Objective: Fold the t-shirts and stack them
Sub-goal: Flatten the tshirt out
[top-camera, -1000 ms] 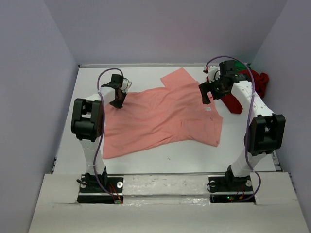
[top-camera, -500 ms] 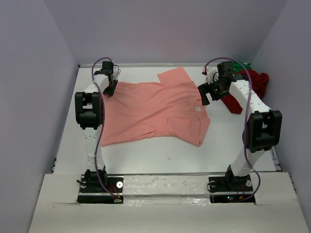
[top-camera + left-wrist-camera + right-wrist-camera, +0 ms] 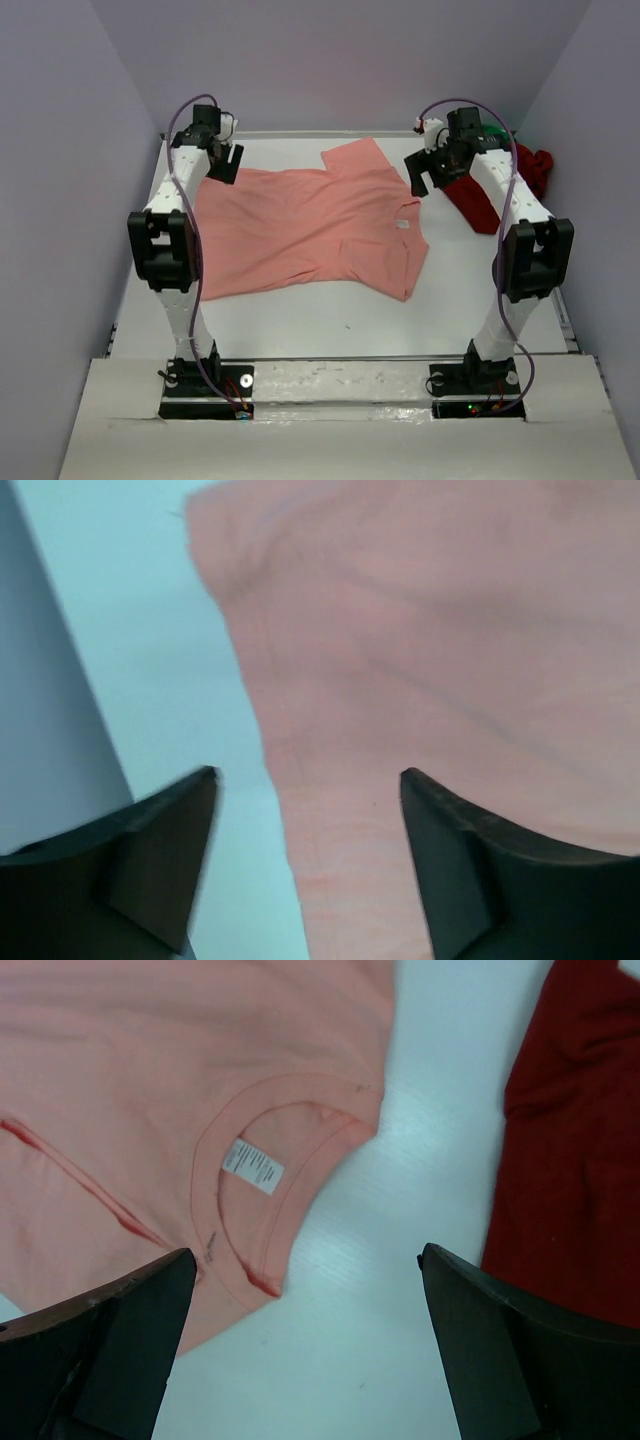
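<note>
The salmon-pink t-shirt lies spread flat across the middle of the white table, its collar and label facing the right arm. My left gripper hovers open over the shirt's back left corner. In the left wrist view the cloth's edge runs between the spread left gripper tips, and nothing is held. My right gripper is open above bare table, between the pink collar and the dark red t-shirt. That dark red t-shirt lies crumpled at the back right.
Lilac walls close in the table on the left, at the back and on the right. The left gripper hangs close to the back left corner. Bare table shows in front of the pink shirt.
The left gripper drew the pink shirt's corner to the back left, then opened and let it go. The shirt now lies flatter and further left. The right gripper shifted slightly back, still open.
</note>
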`<move>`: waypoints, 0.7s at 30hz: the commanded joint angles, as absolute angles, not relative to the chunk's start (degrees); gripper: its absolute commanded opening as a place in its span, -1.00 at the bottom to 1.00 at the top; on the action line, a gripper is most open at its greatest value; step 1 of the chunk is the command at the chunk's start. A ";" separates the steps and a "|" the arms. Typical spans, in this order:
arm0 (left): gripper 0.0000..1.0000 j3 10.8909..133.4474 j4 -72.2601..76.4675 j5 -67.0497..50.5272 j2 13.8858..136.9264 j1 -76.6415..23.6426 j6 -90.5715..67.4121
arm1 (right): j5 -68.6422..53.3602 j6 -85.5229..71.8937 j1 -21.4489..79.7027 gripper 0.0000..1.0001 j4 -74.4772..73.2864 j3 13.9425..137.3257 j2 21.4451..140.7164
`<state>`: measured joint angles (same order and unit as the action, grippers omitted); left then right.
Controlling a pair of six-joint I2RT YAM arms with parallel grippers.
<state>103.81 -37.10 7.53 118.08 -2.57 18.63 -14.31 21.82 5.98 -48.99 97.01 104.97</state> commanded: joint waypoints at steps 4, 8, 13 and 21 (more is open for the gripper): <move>0.96 98.19 -31.49 8.68 91.95 -2.72 19.94 | -15.91 24.17 9.31 0.99 -48.25 108.01 116.35; 0.98 84.93 -27.51 15.90 82.56 -1.32 21.62 | -16.79 24.96 11.24 0.99 -48.60 113.72 124.96; 0.98 67.96 -23.82 17.67 73.23 2.99 22.06 | -17.58 25.84 13.09 0.99 -49.30 121.28 134.72; 0.98 56.78 -23.03 18.37 65.04 7.21 20.92 | -19.16 26.19 14.15 0.99 -49.57 125.95 139.30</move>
<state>57.17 -25.67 16.62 70.59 6.44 20.97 -17.28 25.78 13.85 -49.01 122.93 137.53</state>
